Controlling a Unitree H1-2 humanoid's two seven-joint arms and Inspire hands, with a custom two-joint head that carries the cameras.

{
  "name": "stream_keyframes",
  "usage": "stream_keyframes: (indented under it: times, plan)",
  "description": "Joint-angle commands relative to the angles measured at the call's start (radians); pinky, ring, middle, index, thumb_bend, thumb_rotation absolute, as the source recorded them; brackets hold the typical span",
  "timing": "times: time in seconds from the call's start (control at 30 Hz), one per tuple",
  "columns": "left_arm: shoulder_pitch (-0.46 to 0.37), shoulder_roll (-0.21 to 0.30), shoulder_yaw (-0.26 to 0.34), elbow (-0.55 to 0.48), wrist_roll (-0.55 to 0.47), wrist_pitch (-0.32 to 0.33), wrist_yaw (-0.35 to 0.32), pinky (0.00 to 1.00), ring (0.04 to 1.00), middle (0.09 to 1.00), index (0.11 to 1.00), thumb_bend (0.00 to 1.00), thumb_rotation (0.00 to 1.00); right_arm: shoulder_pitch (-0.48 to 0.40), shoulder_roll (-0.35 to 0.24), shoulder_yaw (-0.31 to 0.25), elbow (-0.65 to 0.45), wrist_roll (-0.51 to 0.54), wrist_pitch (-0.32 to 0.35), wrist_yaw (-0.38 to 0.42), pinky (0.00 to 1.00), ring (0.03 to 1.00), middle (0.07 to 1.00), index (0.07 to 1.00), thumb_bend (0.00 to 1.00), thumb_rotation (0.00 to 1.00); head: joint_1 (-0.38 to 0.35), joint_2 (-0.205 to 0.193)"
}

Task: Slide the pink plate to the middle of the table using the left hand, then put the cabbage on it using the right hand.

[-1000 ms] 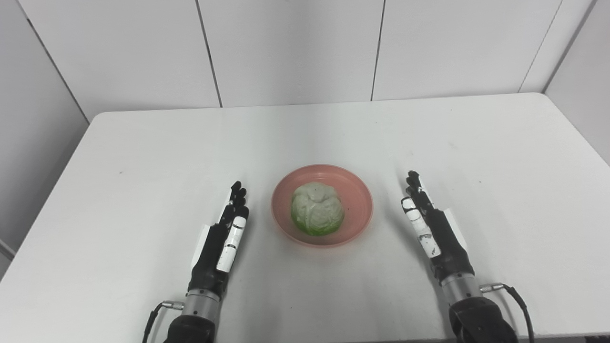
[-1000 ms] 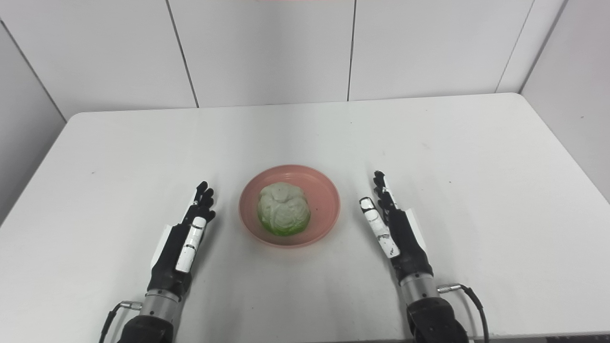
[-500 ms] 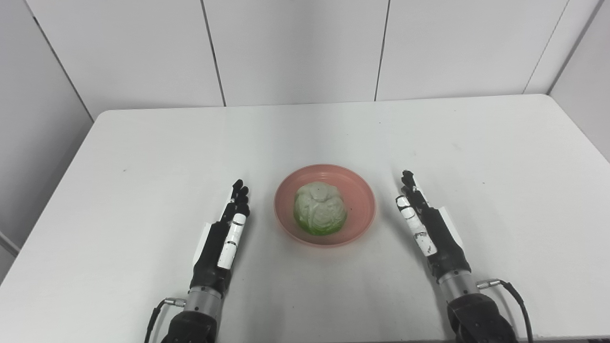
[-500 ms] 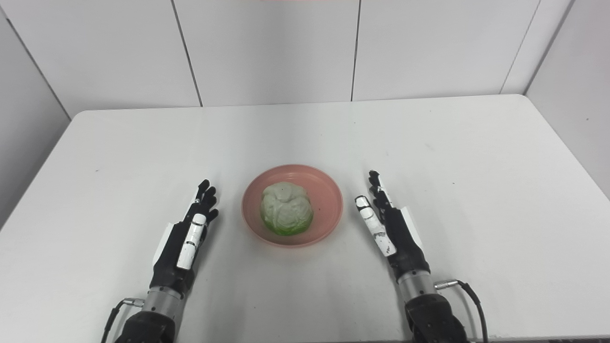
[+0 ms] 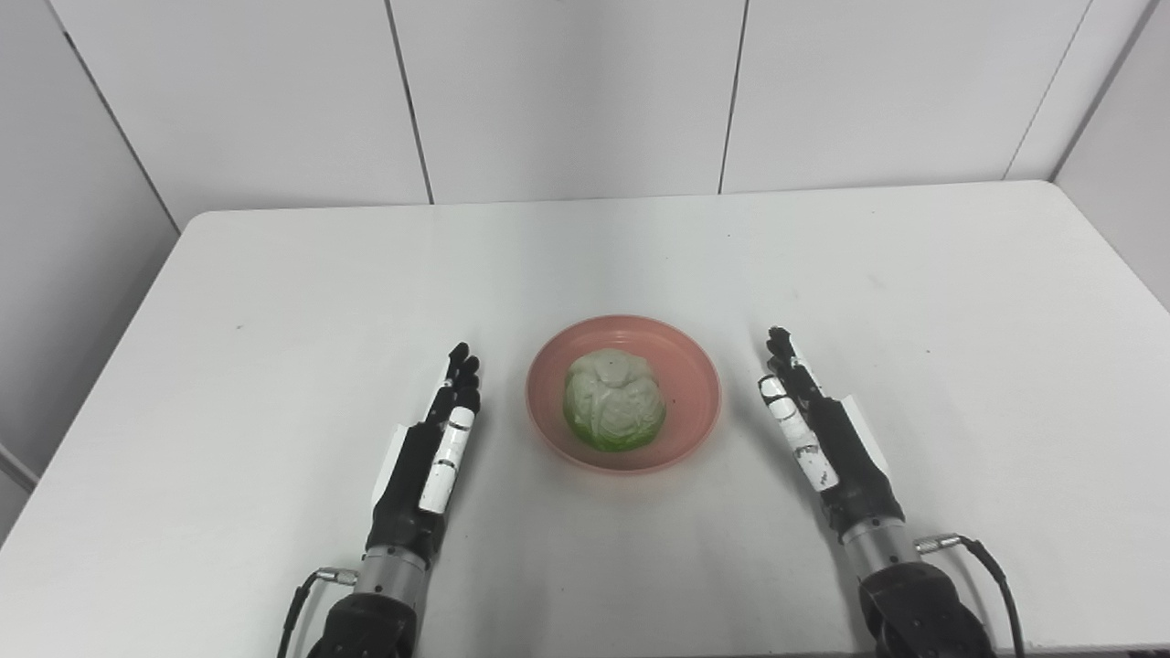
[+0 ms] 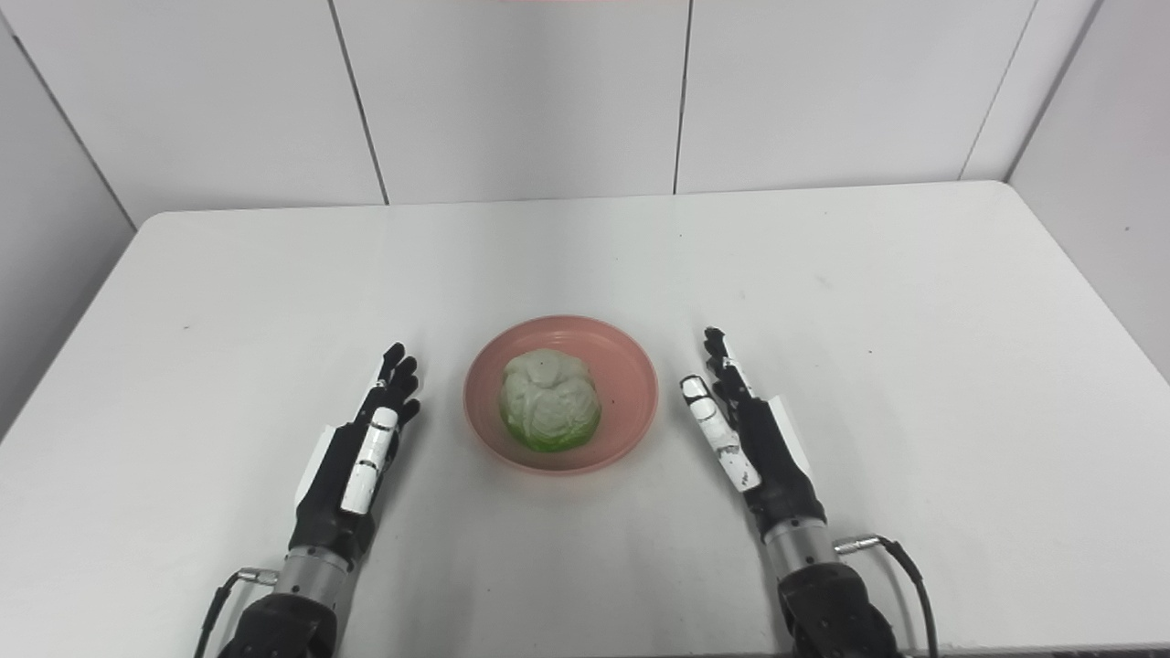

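The pink plate (image 5: 687, 366) sits near the middle of the white table (image 5: 274, 302), towards the front. A pale green cabbage (image 5: 612, 411) rests inside it. My left hand (image 5: 431, 452) lies to the plate's left, fingers stretched out straight and holding nothing, a short gap from the rim. My right hand (image 5: 818, 429) is on the plate's right, also flat and open, clear of the rim. The same layout shows in the right eye view, with the plate (image 6: 631, 366) and cabbage (image 6: 548, 411) between the left hand (image 6: 356, 457) and right hand (image 6: 754, 434).
White wall panels (image 5: 567, 91) rise behind the table's far edge. Walls close in at the left (image 5: 64, 228) and right (image 5: 1124, 164). Cables trail from both wrists near the front edge.
The whole picture shifted slightly a second ago, so the camera moved. Both hands stay flat beside the plate; the right hand sits marginally farther forward. Plate and cabbage have not moved.
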Motion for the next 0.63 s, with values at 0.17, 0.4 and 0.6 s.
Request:
stream_keyframes:
  times: [0.17, 0.4, 0.6]
  plan:
    - [-0.024, 0.003, -0.002, -0.014, -0.004, 0.0, -0.008, 1.0, 1.0, 1.0, 1.0, 0.52, 1.0, -0.027, -0.001, 0.005, -0.019, 0.003, -0.036, 0.002, 0.97, 0.972, 0.975, 0.971, 0.41, 1.0, 0.002, 0.002]
    - [-0.024, 0.002, -0.004, -0.018, -0.003, 0.007, -0.009, 1.0, 1.0, 1.0, 1.0, 0.53, 1.0, -0.029, -0.006, 0.009, -0.021, 0.002, -0.031, 0.006, 0.98, 0.976, 0.975, 0.973, 0.41, 1.0, 0.003, 0.002]
    - [-0.024, 0.005, -0.003, -0.013, -0.005, -0.002, -0.011, 1.0, 1.0, 1.0, 1.0, 0.51, 1.0, -0.028, -0.006, 0.01, -0.022, 0.004, -0.032, 0.005, 0.97, 0.975, 0.972, 0.968, 0.41, 1.0, 0.004, 0.003]
